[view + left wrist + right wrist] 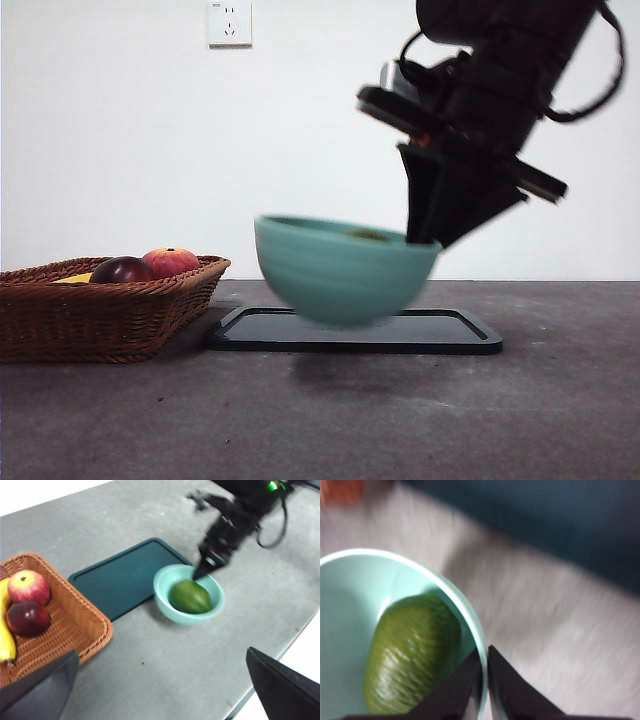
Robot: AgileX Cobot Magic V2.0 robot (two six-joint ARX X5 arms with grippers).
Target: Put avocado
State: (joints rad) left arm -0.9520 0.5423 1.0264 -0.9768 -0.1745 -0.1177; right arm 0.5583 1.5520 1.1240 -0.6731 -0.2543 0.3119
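Clamped on the rim of the teal bowl, the right end effector has one jaw inside the wall and one outside, as its own wrist view shows at close range. From the front, that arm fills the upper right as a large dark mass, and its tip meets the bowl's right edge; the bowl is blurred there and appears to hang just above the dark tray, with a faint shadow on the counter below it. Inside the bowl lies the avocado, dull green and ridged; in the front view only a sliver of it clears the rim. The left wrist view places the bowl beside the tray's corner rather than squarely over it, and the blur leaves the exact overlap unclear. The left end effector stands well apart from the bowl with its jaws spread wide, cut off at the frame's corners. A wicker basket at the left holds a dark maroon fruit, a red-orange fruit and a banana, the banana mostly cropped.
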